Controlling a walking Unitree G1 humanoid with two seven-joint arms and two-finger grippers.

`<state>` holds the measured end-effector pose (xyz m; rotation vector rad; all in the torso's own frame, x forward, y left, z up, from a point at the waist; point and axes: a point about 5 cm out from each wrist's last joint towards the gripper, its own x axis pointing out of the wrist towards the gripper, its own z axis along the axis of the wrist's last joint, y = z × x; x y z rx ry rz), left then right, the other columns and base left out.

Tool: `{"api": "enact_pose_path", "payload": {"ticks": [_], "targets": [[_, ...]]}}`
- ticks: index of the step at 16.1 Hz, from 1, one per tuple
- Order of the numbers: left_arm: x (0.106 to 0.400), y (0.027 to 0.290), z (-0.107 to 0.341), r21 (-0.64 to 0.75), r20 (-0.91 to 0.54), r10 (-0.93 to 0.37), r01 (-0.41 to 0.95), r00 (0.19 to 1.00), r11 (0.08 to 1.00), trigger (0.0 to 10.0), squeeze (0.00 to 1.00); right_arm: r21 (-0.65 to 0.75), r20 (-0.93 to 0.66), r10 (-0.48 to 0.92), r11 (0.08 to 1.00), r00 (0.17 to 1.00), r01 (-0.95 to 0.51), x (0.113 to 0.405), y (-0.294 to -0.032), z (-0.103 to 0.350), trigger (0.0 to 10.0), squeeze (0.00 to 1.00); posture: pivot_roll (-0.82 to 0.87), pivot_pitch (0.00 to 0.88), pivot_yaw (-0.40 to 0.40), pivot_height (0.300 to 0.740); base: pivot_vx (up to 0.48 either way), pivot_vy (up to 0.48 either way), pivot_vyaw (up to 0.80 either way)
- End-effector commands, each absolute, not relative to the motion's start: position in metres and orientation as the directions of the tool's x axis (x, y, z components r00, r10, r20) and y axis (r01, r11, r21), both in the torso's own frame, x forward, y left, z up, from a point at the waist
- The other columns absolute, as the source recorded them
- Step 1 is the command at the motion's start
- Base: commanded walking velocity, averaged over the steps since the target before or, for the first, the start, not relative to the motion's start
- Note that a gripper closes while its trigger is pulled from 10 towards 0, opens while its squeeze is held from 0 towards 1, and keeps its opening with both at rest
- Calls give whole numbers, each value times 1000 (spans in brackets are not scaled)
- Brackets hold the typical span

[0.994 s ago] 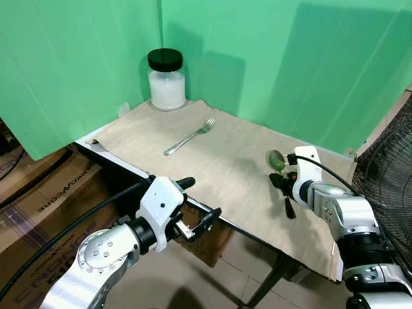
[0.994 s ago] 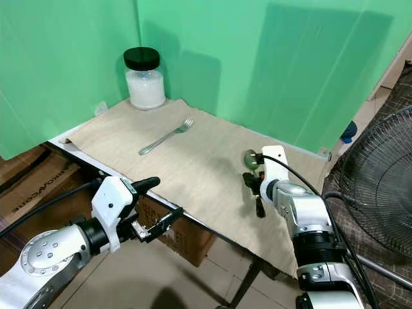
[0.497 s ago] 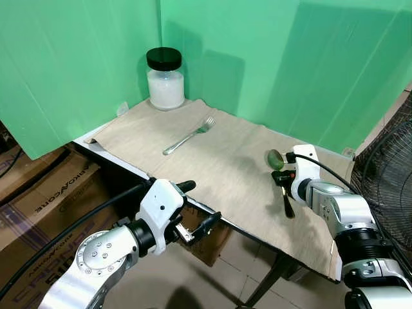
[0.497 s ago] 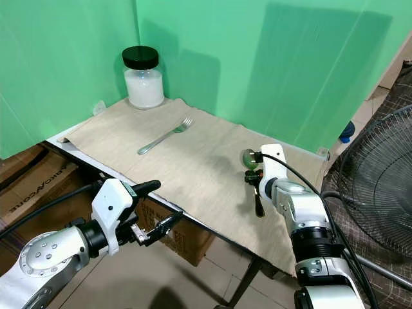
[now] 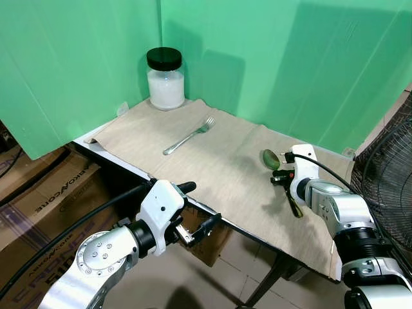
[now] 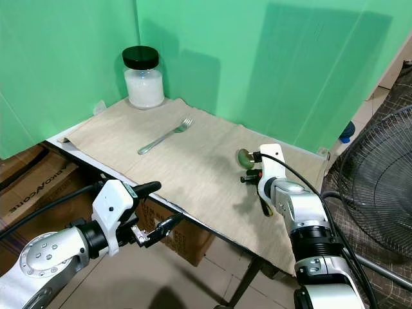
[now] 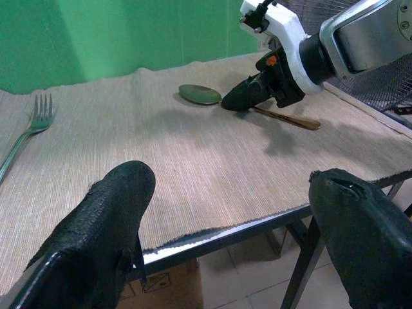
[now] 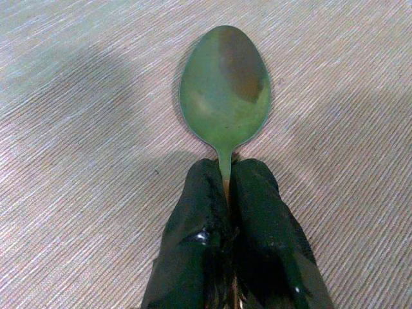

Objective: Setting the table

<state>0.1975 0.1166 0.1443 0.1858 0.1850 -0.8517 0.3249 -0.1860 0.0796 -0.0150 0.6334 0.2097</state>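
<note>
A metal spoon (image 5: 270,159) lies low over the beige cloth (image 5: 219,174) at the right side of the table, its bowl toward the middle and its handle running back toward me. My right gripper (image 5: 282,178) is shut on the spoon's neck just behind the bowl (image 8: 224,87), with both black fingers (image 8: 199,206) pressed together. A fork (image 5: 188,136) lies on the cloth farther left, toward the back. My left gripper (image 5: 199,206) hangs open above the table's front edge, its fingers (image 7: 109,219) wide apart with nothing between them.
A glass jar (image 5: 165,78) of white powder with a black lid stands at the back left corner. Green screens wall in the table behind. A wire fan (image 5: 386,174) stands close on the right. Cardboard boxes (image 5: 38,199) sit on the floor at the left.
My right gripper has turned the spoon: the bowl has shifted a little left and the handle has swung out to the right. The left arm has hardly moved.
</note>
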Motion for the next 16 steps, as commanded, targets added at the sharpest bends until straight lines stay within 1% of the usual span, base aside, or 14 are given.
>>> {"api": "enact_pose_path", "payload": {"ticks": [1,3,6,7,8,9,10,11,12,13,14,16], "targets": [[195,115,146,91,-234,-738,770,633,632,10000,0,41,-611,181,980,771,-197,323,-189,76,0,0,62,0,-51,740,0,0,0],[195,115,146,94,-234,-735,768,636,634,10000,0,37,-601,179,980,779,-196,324,-189,78,0,0,62,0,-51,740,0,0,0],[196,117,147,104,-227,-726,757,649,645,10000,0,39,-553,182,980,813,-193,326,-191,91,0,0,63,0,-51,740,0,0,0],[199,119,149,113,-209,-706,733,677,670,10000,0,60,-462,175,984,869,-167,329,-195,114,0,0,60,0,-49,740,0,0,0],[203,122,150,144,-200,-662,690,722,709,10000,0,80,-367,204,979,907,-188,326,-195,135,0,0,53,0,-43,740,0,0,0],[208,126,149,176,-196,-591,621,782,763,10000,0,114,-272,264,964,926,-241,319,-189,152,0,0,46,0,-35,740,0,0,0],[212,129,150,185,-163,-514,537,842,823,10000,0,92,-150,318,947,936,-307,304,-182,173,7490,0,34,0,-23,740,0,0,0],[213,128,152,178,-136,-476,494,869,851,10000,0,50,-103,309,951,945,-306,292,-179,182,10000,0,20,0,-14,740,0,0,0],[213,128,152,174,-129,-465,482,876,859,10000,0,37,-93,295,956,951,-292,289,-179,183,10000,0,20,0,-14,740,0,0,0],[214,126,155,174,-93,-430,440,898,881,10000,0,0,-74,232,972,970,-233,279,-179,185,10000,0,16,0,-14,740,0,0,0],[214,125,157,173,-68,-395,401,916,900,10000,0,3,-49,195,981,980,-195,268,-177,187,10000,0,16,0,-19,740,0,0,-769],[214,121,157,180,-45,-360,362,932,915,10000,0,74,-38,112,991,993,-109,249,-175,186,10000,0,18,0,-29,740,0,0,-800]]}}
